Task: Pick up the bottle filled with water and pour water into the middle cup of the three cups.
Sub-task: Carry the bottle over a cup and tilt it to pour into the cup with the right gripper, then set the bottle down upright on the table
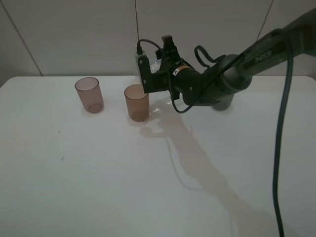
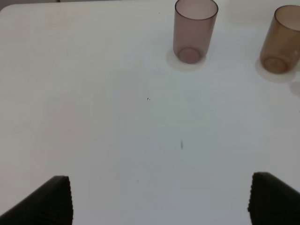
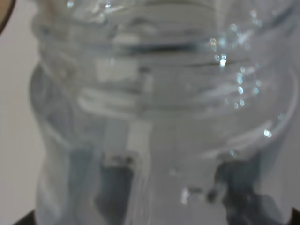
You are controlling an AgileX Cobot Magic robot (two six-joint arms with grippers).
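The clear bottle (image 1: 139, 62) is held in the air by my right gripper (image 1: 146, 73), just above and behind the rim of the amber-brown middle cup (image 1: 137, 102). It looks tilted toward that cup. In the right wrist view the bottle (image 3: 159, 117) fills the frame, with its threaded neck and water drops showing. The pinkish-mauve cup (image 1: 89, 95) stands to the left. The dark grey cup (image 1: 225, 104) is mostly hidden behind my right arm. My left gripper (image 2: 159, 202) is open over bare table, well short of the mauve cup (image 2: 194, 30) and the amber cup (image 2: 281, 40).
The white table (image 1: 98, 173) runs to a pale wall at the back. My right arm and its cable (image 1: 284, 123) cross the right side of the table. The left arm is out of the exterior view.
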